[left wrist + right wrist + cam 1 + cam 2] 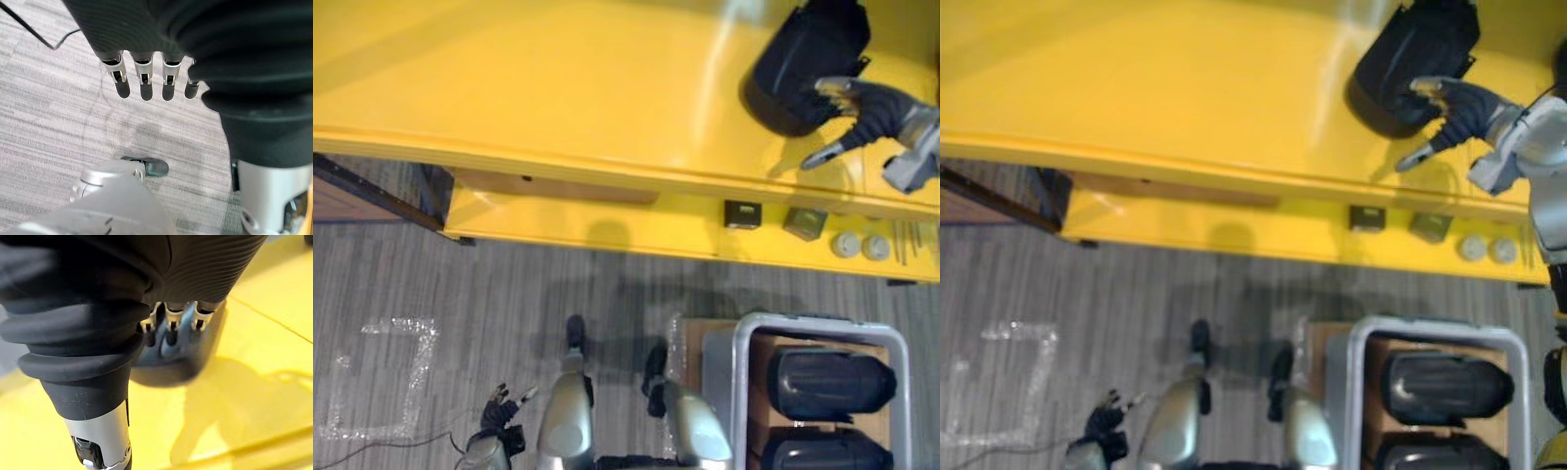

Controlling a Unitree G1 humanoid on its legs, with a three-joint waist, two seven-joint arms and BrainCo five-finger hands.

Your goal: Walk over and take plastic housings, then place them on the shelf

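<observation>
1. Housings were our concern: one black plastic housing (pixel 793 69) lay on the broad top of the yellow shelf (pixel 558 88), at about 1 o'clock in the head views.
2. We saw the right hand (pixel 873 113) at 2 o'clock, set against that housing's side. Its fingers (pixel 168 330) were stretched fairly straight with their dark tips against the black shell, not wrapped round it. The thumb (pixel 822 154) pointed toward 7 o'clock over bare yellow surface, apart from the housing.
3. We found the left hand (pixel 499 411) low at 7 o'clock, hanging above the grey striped floor (pixel 509 294). Its fingers (pixel 144 78) hung loose and nearly straight, and it held nothing.
4. At 5 o'clock we noted a grey crate (pixel 739 362) in front of the shelf. Two more black housings lay in it, just beside each other: the farther housing (pixel 827 382) toward 12 o'clock and the nearer housing (pixel 822 452) toward 6 o'clock.
5. Below the shelf's top we saw a lower yellow ledge (pixel 607 230) running from 9 o'clock to 3 o'clock. Toward its 3 o'clock end sat a small dark box (pixel 742 213), then a grey block (pixel 805 223) near it. Further toward 3 o'clock were two pale round discs (pixel 846 245) side by side.
6. At 8 o'clock we made out pale tape marks (pixel 382 377) forming an angular outline on the floor.
</observation>
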